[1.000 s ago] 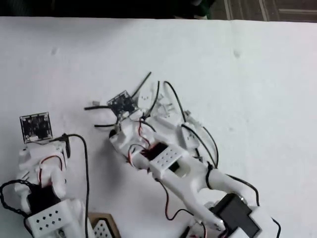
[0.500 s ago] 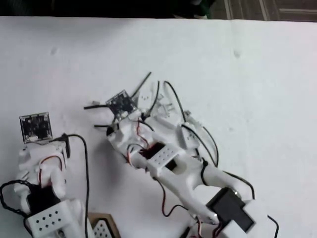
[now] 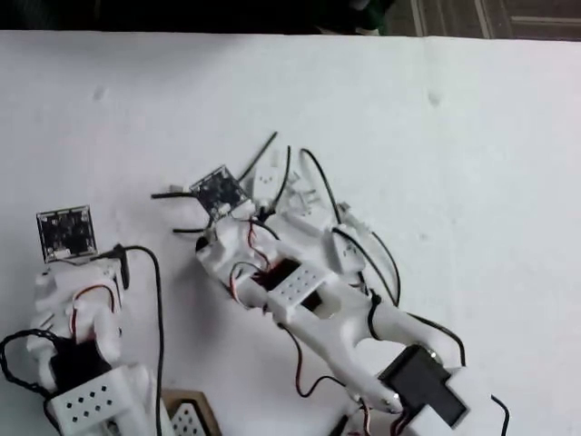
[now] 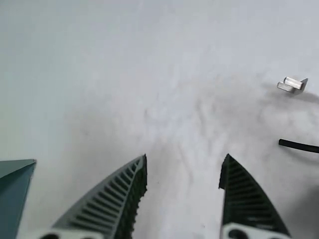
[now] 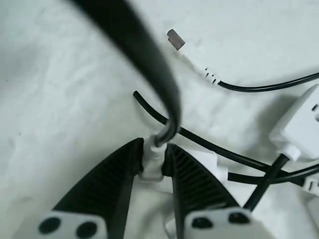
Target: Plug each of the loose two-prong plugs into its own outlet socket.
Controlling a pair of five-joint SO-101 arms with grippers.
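Mid-frame, the right gripper [image 5: 153, 147] is clamped on the seemingly light, stiff white plug [image 5: 151, 168], sensibly by its body, not its springy cord [image 5: 149, 55].

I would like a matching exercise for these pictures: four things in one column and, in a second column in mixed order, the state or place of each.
Column one:
1. left tool
2. right tool
3. white socket block
4. square patterned card

Column two:
A. mounted on a robot arm, pattern facing up
B. shut on a white plug
C. open above bare table
D. on the table, with a black cord entering it

Pairs: 1-C; 2-B; 3-D; 4-A.
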